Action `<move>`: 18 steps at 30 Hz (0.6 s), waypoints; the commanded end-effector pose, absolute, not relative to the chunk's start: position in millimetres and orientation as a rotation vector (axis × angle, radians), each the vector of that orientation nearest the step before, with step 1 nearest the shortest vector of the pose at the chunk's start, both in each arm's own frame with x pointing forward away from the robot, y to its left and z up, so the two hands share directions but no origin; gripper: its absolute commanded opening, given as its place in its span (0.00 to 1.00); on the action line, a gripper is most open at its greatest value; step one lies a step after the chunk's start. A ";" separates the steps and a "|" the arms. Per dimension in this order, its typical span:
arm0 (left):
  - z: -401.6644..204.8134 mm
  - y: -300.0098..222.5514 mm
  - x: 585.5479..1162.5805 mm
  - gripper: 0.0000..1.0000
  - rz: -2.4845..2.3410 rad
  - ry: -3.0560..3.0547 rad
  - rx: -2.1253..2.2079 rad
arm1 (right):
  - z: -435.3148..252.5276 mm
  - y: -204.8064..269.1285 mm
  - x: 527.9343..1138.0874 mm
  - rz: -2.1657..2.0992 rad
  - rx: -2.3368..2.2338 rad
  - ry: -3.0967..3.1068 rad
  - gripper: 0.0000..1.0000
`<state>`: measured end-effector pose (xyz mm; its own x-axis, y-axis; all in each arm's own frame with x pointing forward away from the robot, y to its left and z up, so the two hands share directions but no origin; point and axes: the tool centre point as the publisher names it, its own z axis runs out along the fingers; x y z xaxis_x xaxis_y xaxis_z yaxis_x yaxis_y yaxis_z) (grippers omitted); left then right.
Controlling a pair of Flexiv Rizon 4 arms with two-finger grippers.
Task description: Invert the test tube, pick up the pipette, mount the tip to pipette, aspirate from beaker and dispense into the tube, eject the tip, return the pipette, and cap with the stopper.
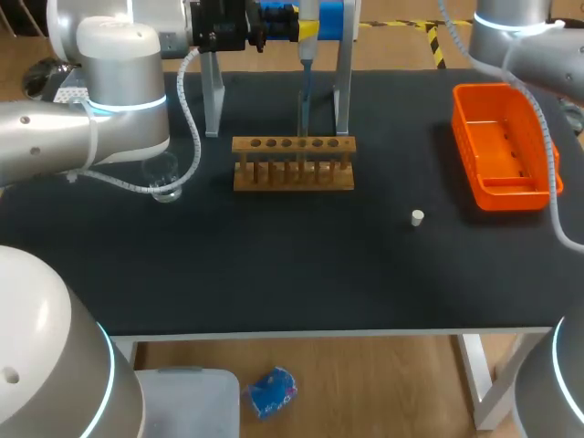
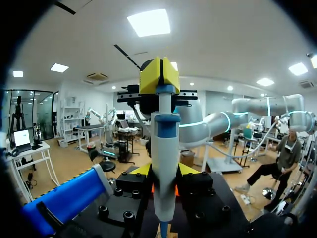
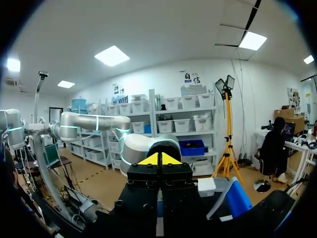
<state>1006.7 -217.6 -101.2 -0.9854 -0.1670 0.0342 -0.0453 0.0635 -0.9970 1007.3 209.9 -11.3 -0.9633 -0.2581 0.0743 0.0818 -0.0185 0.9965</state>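
Note:
My left gripper (image 1: 263, 31) is at the back of the table by the pipette stand (image 1: 344, 91). In the left wrist view the left gripper (image 2: 164, 172) is shut on the grey and blue pipette (image 2: 164, 144), which stands upright between the fingers with the right gripper's yellow tips above. The pipette (image 1: 307, 41) hangs over the wooden test tube rack (image 1: 294, 164). A glass beaker (image 1: 164, 180) stands left of the rack. A small white stopper (image 1: 417, 217) lies to the right of the middle. My right gripper (image 3: 158, 159) is shut and empty, with its yellow tips together.
An orange tray (image 1: 474, 155) sits at the right edge of the table. The stand's grey legs (image 1: 212, 100) rise behind the rack. The black tabletop (image 1: 292, 265) stretches in front of the rack.

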 end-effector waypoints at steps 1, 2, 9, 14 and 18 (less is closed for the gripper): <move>-98.7 -218.5 1007.3 0.00 -2.079 2.220 -0.223 | -17.4 209.4 1007.7 -2.074 0.186 -2.012 0.00; -98.7 -218.5 1007.3 0.00 -2.079 2.220 -0.223 | -18.1 209.6 1007.5 -2.073 0.185 -2.011 0.00; -98.7 -218.5 1007.3 0.00 -2.079 2.220 -0.223 | -23.9 210.8 1007.0 -2.064 0.174 -1.998 0.00; -98.7 -218.5 1007.3 0.00 -2.079 2.220 -0.223 | -28.4 211.1 1006.5 -2.058 0.164 -1.992 0.00; -98.7 -218.5 1007.3 0.00 -2.079 2.220 -0.223 | -32.6 211.0 1005.7 -2.056 0.157 -1.985 0.00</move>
<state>1006.2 -217.6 -102.9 -0.9854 -0.1666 0.0338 -0.0450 0.0638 -0.9969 1004.7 211.0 -24.9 -0.9573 -0.2659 0.1132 0.1215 -0.0151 0.9925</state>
